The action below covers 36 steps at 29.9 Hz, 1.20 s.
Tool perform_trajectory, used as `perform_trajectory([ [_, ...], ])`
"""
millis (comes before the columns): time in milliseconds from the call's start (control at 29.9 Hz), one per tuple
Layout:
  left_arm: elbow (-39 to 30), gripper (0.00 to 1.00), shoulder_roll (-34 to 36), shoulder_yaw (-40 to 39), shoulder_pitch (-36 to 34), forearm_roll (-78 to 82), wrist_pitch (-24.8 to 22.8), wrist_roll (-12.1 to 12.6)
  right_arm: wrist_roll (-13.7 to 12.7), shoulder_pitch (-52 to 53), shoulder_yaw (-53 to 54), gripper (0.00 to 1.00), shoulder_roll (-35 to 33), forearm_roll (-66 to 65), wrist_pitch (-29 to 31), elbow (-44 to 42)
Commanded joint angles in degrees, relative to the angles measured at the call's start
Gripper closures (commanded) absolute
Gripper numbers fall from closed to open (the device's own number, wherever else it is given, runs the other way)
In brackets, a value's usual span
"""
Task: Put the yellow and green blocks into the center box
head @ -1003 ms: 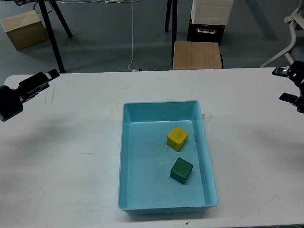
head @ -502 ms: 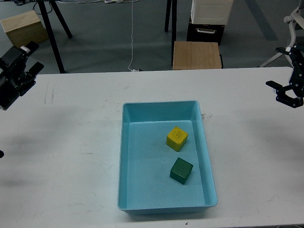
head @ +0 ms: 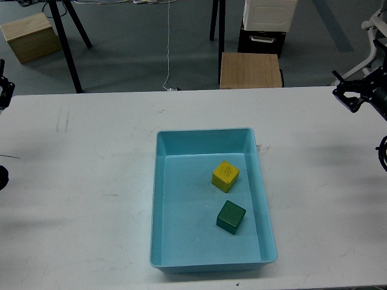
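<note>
The light blue box (head: 158, 199) sits in the middle of the white table. A yellow block (head: 225, 176) lies inside it toward the back right. A green block (head: 231, 217) lies inside in front of the yellow one, apart from it. My right gripper (head: 346, 90) hangs over the table's far right edge, well away from the box; it is open and empty. Only a dark sliver of my left gripper (head: 3, 90) shows at the left edge of the view, too little to tell its fingers apart.
The white table (head: 84, 181) stretches to both sides of the box. Behind the table stand a wooden stool (head: 250, 70), black stand legs (head: 68, 42), a wooden box (head: 31, 36) and a white chair base (head: 369, 42).
The left arm has drawn back outward and up from the table. The left gripper has nearly left the view. The right gripper has risen at the right edge. The blocks have not moved.
</note>
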Motion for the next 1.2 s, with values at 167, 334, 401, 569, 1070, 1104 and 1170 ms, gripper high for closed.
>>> perform_trajectory([
  [167,1.1,0.00,-1.2,0.0,0.5,-18.2,-0.3,0.7,-0.5,-19.9,22.8,0.01,15.3,0.1,9.4,-6.4],
  [334,1.1,0.00,-2.5,0.0,1.1,-26.4,-0.3,6.7,-2.6,-21.1,26.8,0.01,18.7,0.0,11.5,-8.5],
  [401,1.1,0.00,-4.3,0.5,1.0,-28.7,0.0,11.0,-3.7,-21.3,27.2,0.01,19.7,0.1,11.5,-9.1],
  [569,1.1,0.00,-6.2,1.6,1.5,-29.0,1.2,14.5,-5.7,-21.5,27.0,0.01,23.2,-0.1,11.5,-11.0],
  [1070,1.1,0.00,-9.8,3.1,4.5,-29.6,1.3,21.2,-7.0,-23.8,26.9,0.01,25.6,-0.6,11.5,-13.7],
  [1104,1.0,0.00,-9.9,2.8,5.0,-29.5,1.3,21.2,-7.0,-24.2,27.0,0.01,25.6,-0.4,11.5,-13.6],
  [1170,0.8,0.00,-10.0,2.5,5.6,-29.6,1.3,21.2,-7.1,-24.4,27.0,0.01,25.6,-0.3,11.5,-13.6],
])
